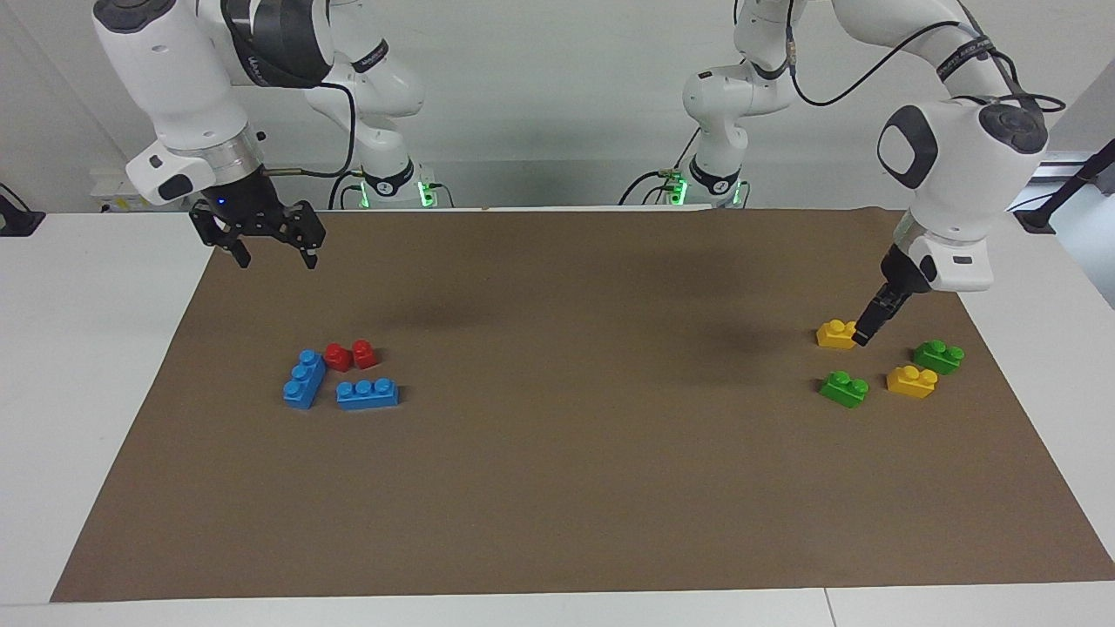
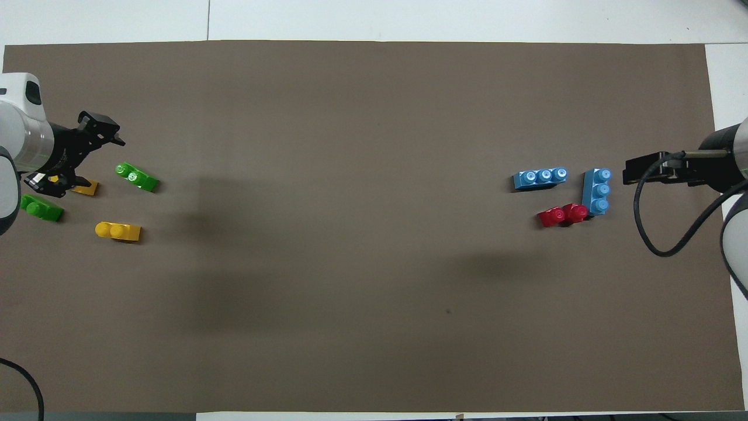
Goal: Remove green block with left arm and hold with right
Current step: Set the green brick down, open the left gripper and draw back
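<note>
Bricks lie in two clusters on the brown-covered table (image 1: 557,522). The green block (image 1: 843,388) (image 2: 136,176) sits flat, studs up, at the left arm's end. It is the farthest from the robots in its cluster, near a yellow brick (image 1: 912,381) and a darker green brick (image 1: 938,356), and nothing grips it. The left hand (image 1: 862,335) (image 2: 58,175) hangs well above this cluster, its tip showing against another yellow brick (image 1: 837,333). Its fingers are parted. The right hand (image 1: 272,248) waits in the air with fingers spread and empty, over the table edge near the blue bricks (image 1: 366,394) and the red brick (image 1: 351,354).
</note>
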You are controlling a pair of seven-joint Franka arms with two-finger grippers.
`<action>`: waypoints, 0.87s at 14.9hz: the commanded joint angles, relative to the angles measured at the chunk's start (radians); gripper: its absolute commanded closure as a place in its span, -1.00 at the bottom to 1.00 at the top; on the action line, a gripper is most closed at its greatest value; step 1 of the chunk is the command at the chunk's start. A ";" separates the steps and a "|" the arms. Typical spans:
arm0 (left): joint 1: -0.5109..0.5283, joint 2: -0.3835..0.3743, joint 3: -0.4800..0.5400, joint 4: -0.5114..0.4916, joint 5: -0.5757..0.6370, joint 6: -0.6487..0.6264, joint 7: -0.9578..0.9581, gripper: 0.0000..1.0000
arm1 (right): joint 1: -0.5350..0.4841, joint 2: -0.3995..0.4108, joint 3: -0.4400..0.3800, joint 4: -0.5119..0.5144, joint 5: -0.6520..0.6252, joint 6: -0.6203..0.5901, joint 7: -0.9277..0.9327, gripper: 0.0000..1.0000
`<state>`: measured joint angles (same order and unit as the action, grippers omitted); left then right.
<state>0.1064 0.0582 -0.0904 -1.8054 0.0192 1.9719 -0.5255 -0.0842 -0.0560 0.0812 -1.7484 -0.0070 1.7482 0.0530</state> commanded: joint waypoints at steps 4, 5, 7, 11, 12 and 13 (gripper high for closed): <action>-0.025 -0.113 0.006 -0.006 0.015 -0.136 0.273 -1.00 | -0.003 0.007 0.005 0.014 -0.021 -0.032 -0.019 -1.00; -0.054 -0.133 0.015 -0.006 0.015 -0.165 0.297 -1.00 | -0.002 0.007 0.005 0.014 -0.021 -0.035 -0.019 -1.00; -0.085 -0.172 0.031 -0.005 0.015 -0.223 0.306 -1.00 | -0.003 0.005 0.005 0.009 -0.021 -0.035 -0.019 -1.00; -0.086 -0.183 0.028 0.064 0.013 -0.313 0.455 -1.00 | -0.003 0.002 0.005 0.006 -0.019 -0.035 -0.019 -1.00; -0.086 -0.181 0.023 0.093 0.013 -0.346 0.458 -1.00 | -0.003 0.002 0.005 0.004 -0.021 -0.039 -0.021 -1.00; -0.091 -0.181 0.021 0.096 0.011 -0.352 0.458 -1.00 | -0.003 0.002 0.005 0.004 -0.019 -0.041 -0.021 -1.00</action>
<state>0.0332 -0.1273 -0.0779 -1.7562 0.0194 1.6756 -0.0996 -0.0833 -0.0554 0.0819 -1.7491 -0.0071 1.7256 0.0527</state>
